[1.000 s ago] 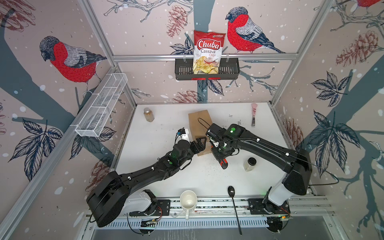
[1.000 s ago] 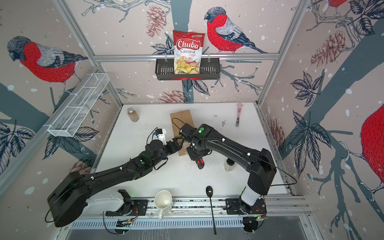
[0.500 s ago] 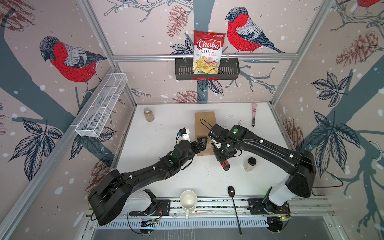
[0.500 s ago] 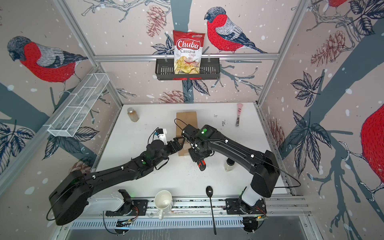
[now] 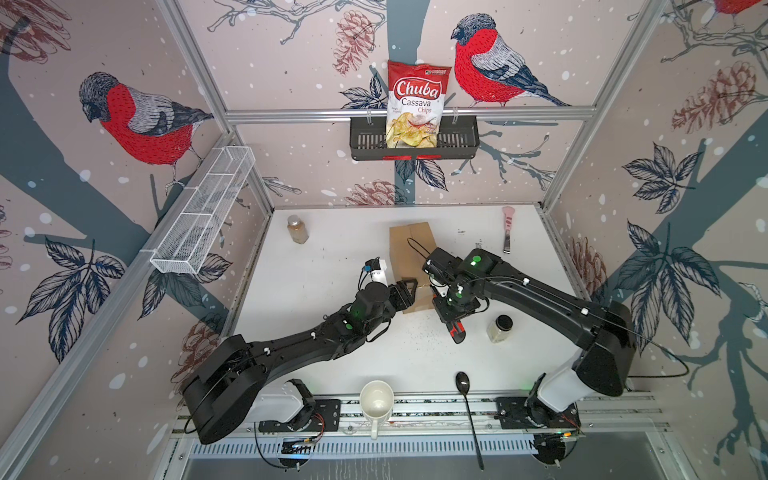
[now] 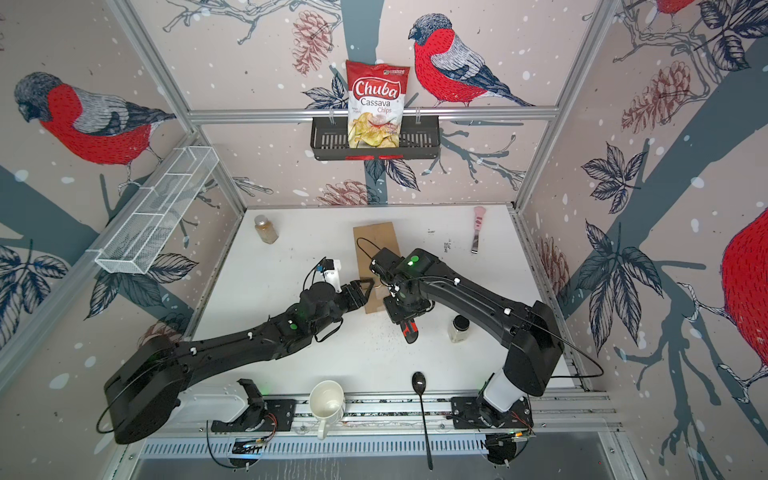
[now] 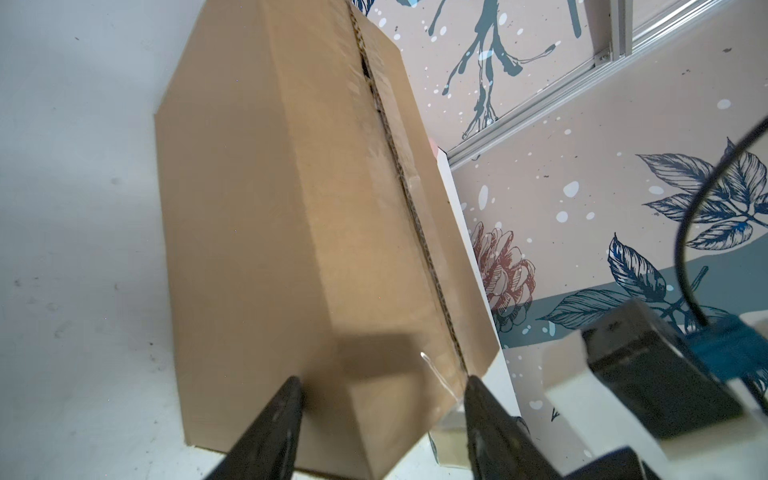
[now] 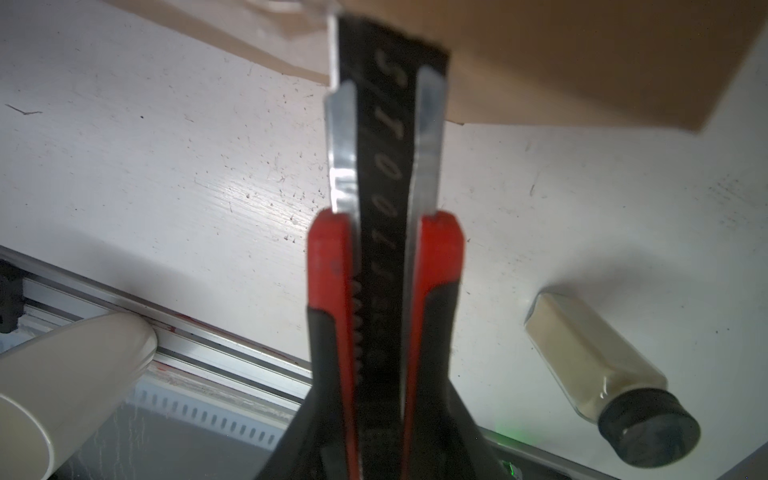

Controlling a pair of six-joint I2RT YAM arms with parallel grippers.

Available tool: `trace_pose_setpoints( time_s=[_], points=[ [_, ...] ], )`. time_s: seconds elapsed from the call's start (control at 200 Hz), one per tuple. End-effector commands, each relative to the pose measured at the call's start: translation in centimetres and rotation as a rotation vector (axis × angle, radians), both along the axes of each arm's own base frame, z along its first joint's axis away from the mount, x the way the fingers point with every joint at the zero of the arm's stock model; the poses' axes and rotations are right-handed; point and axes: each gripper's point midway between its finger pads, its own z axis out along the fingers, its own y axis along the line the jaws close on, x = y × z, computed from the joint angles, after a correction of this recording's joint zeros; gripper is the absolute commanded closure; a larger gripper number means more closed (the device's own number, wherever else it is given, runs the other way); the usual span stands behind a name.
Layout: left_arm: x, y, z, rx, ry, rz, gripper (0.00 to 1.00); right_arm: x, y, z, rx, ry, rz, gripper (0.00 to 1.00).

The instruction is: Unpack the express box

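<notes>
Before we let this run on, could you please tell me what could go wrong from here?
The left gripper is closing on only the front end of the express box, so the box may twist or slide when pushed.
The right gripper holds the utility knife with its blade at the taped edge, close to the left fingers; a slip could strike them.
The spice jar stands near that arm and could be knocked over.
</notes>
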Motion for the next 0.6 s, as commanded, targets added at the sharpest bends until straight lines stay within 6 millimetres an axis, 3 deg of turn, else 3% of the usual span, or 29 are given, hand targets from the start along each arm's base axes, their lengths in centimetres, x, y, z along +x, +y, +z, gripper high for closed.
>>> trace_pose_setpoints(
  time_s=[0.0,0.245,0.595],
  points=[
    [-0.5,-1.6,2.4,-0.084,-0.049,-0.051,0.41,0.1,0.8,0.4,0.048,-0.001,0.053,0.96],
    [-1.1,-2.8,2.0,-0.096,-0.045,-0.064,0.44,-0.1,0.6,0.4,0.042,0.008,0.055,0.96],
    [-0.2,-3.0,1.7,-0.034,-0.063,0.037,0.45,-0.6,1.0,0.5,0.043,0.021,0.084,0.96]
  ],
)
